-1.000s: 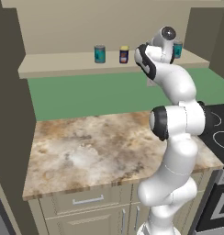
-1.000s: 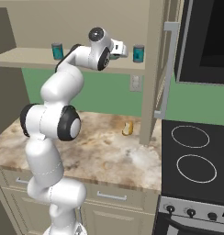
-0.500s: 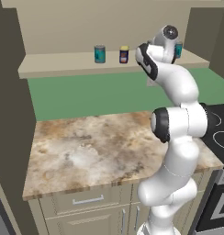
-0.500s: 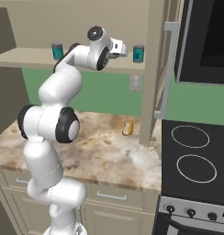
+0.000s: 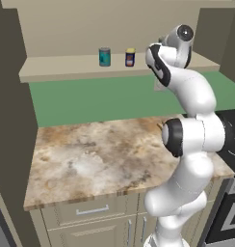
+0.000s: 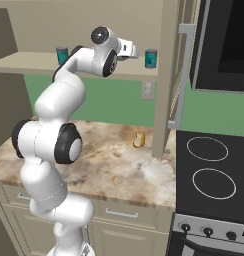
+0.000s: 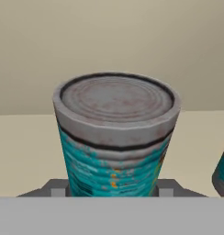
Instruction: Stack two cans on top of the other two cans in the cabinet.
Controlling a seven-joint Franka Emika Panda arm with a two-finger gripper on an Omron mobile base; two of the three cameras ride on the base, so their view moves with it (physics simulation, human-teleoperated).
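A teal can with a grey top is held upright in my gripper, just off the beige cabinet shelf. My gripper is closed on this can, with one fingertip low on each side. The edge of another teal can shows at the right of the hand view. In the right base view my gripper reaches along the shelf beside a teal can. Further left stand a teal can and, seen only in the left base view, the navy can with a yellow top.
A marble counter lies below the shelf with a small yellow thing on it. The open cabinet door hangs right of the hand. A black stove top and a dark microwave stand at the right.
The hand has moved slightly up and back, away from the shelf. The can in the gripper has moved with the hand; the other cans have not moved.
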